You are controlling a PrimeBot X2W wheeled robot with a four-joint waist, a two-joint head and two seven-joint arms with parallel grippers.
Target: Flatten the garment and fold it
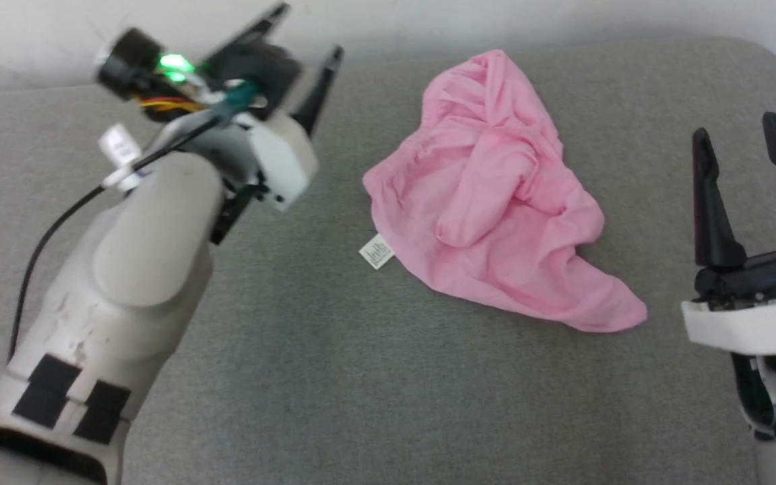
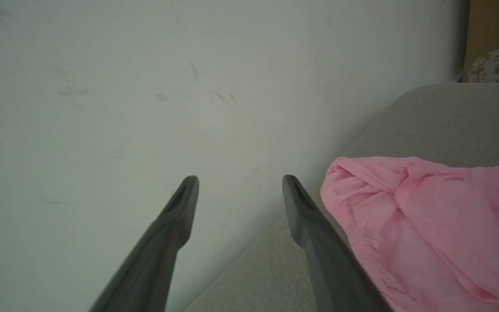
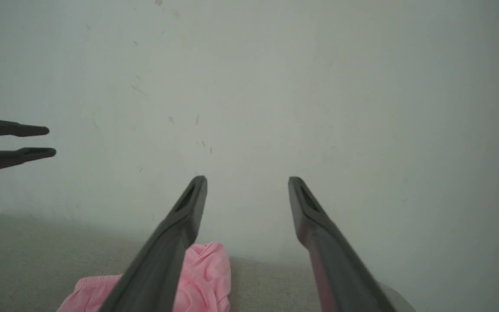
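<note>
The left gripper (image 1: 310, 30) is held above the left part of the grey woven cushion surface (image 1: 307, 350), its jaws spread wide and empty. The crumpled light pink thin-fabric garment (image 1: 489, 195) is laid at the centre, its small white sewn-in tag (image 1: 376, 252) exposed at its left edge. The right gripper (image 1: 736, 128) is positioned to the garment's right, jaws wide and empty.

the garment (image 1: 496, 202) is a thin light pink piece lying crumpled and bunched, not flattened, with folds and ridges running through its middle. 1 end rises to a rounded peak toward the far side, while a corner trails out flat to the near right. a small white tag (image 1: 376, 252) sticks out at its near left edge.
</note>
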